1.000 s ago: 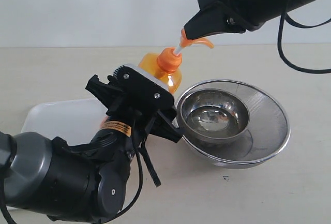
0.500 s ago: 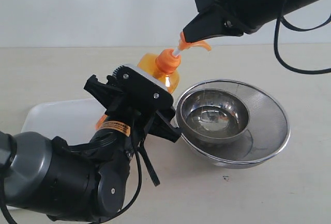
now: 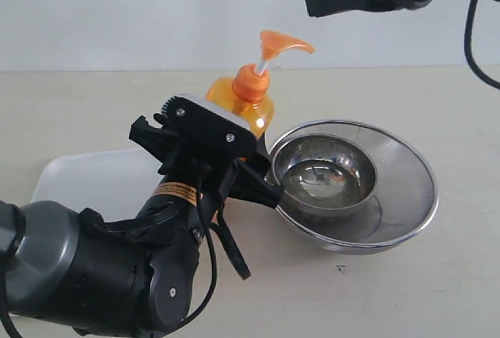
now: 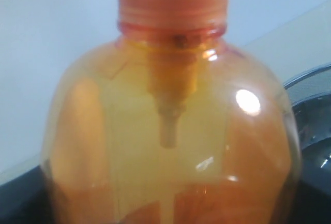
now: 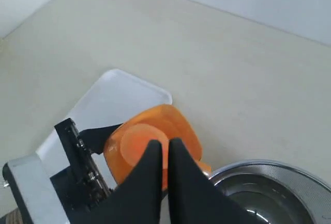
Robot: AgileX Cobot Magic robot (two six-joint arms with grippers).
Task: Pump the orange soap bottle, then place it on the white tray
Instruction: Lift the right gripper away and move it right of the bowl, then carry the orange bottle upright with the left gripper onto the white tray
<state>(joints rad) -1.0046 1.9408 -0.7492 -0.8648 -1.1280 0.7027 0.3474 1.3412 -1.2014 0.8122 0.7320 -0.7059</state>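
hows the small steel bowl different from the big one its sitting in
Size: the small bowl is clearly narrower than the big bowl and fits inside it. Wall: the small bowl is solid polished steel; the big bowl's wall looks like fine mesh under a solid rim. Support: the small bowl rests in the big bowl, which sits on the table. Both are round and silvery.
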